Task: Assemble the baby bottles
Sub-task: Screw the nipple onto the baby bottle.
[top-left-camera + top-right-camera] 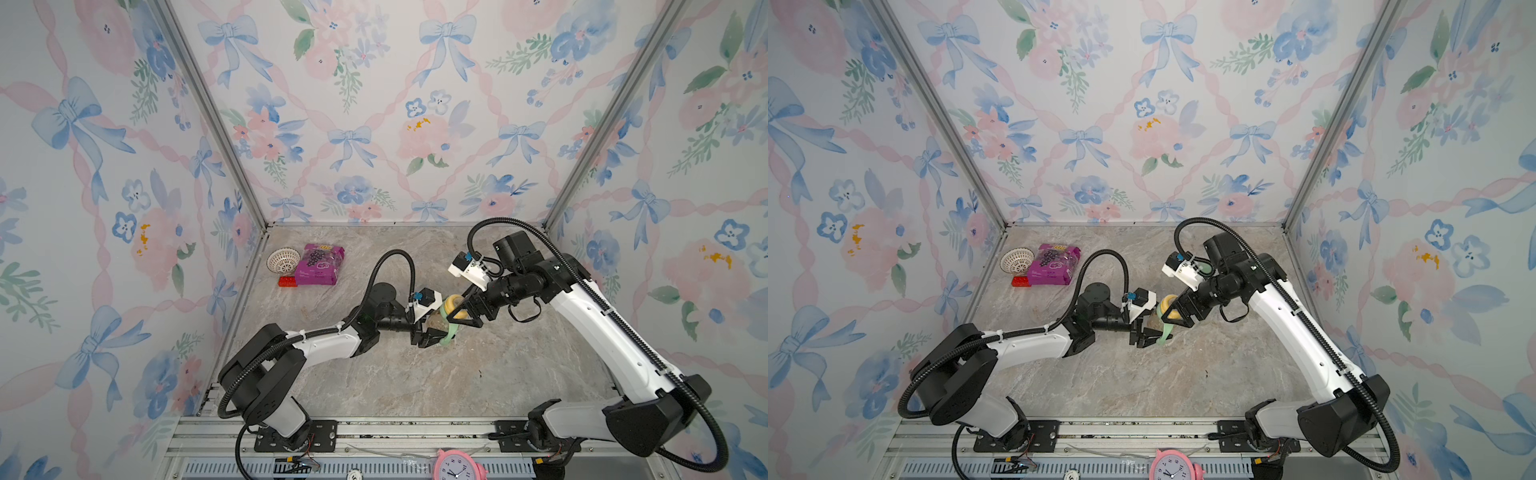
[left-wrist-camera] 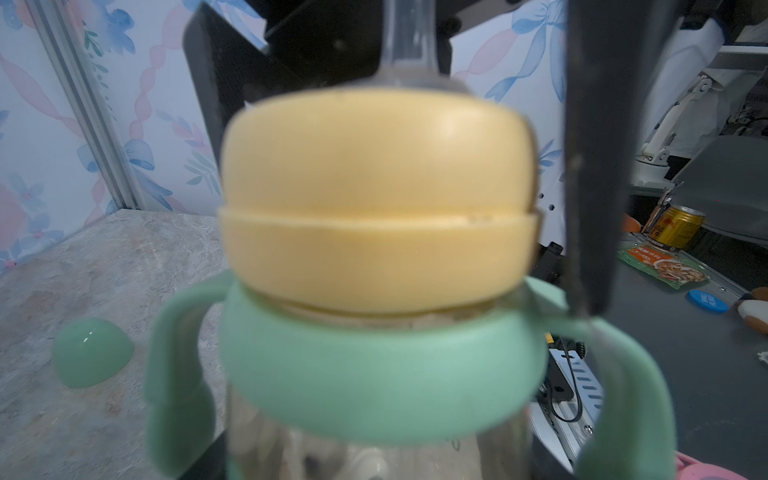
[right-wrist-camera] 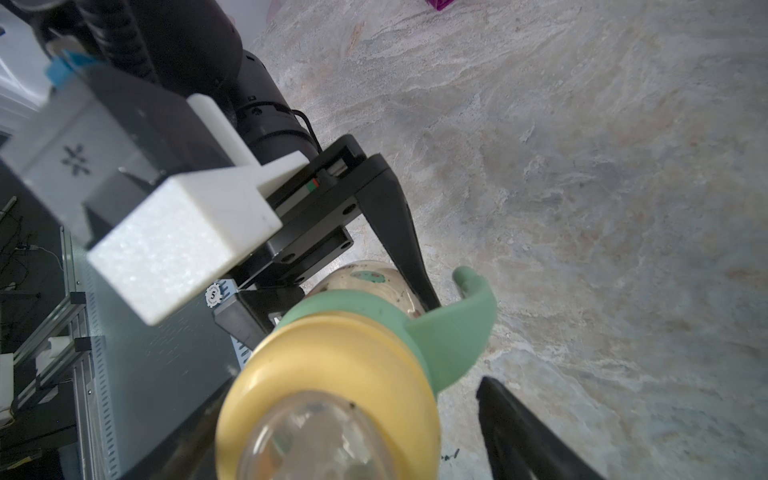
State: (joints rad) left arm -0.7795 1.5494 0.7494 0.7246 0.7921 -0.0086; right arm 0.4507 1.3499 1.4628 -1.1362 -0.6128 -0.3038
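Above the center of the marbled grey surface (image 1: 374, 374), between the two arms, a baby bottle is only partly on show. In both top views the left gripper (image 1: 430, 336) and its wrist camera hide much of the lower half. The left wrist view is blurred at close range and cuts off the base, but the bottle is held up clear of the surface. Its long axis runs near upright, with the clear, glossy nipple (image 3: 320, 440) uppermost and facing the right gripper (image 1: 457, 308). The jar body (image 3: 374, 282) is clear, amber-tinted and printed with small figures. The left gripper is clenched on it below the matte pale green handled ring (image 2: 382, 374), whose two curved handles sweep downward. Above sits the smooth, rounded yellow collar (image 2: 378, 199) with a stepped band. The right gripper is released, its black fingers (image 3: 523, 436) spread either side of the collar, one clearly off it. The pale green dome cap (image 2: 93, 353) lies rim-down on the surface, at lower left in the left wrist view. At upper left of the surface sit a white lattice basket (image 1: 283, 259), a purple packet (image 1: 320, 264) and a red brick (image 1: 288, 281).
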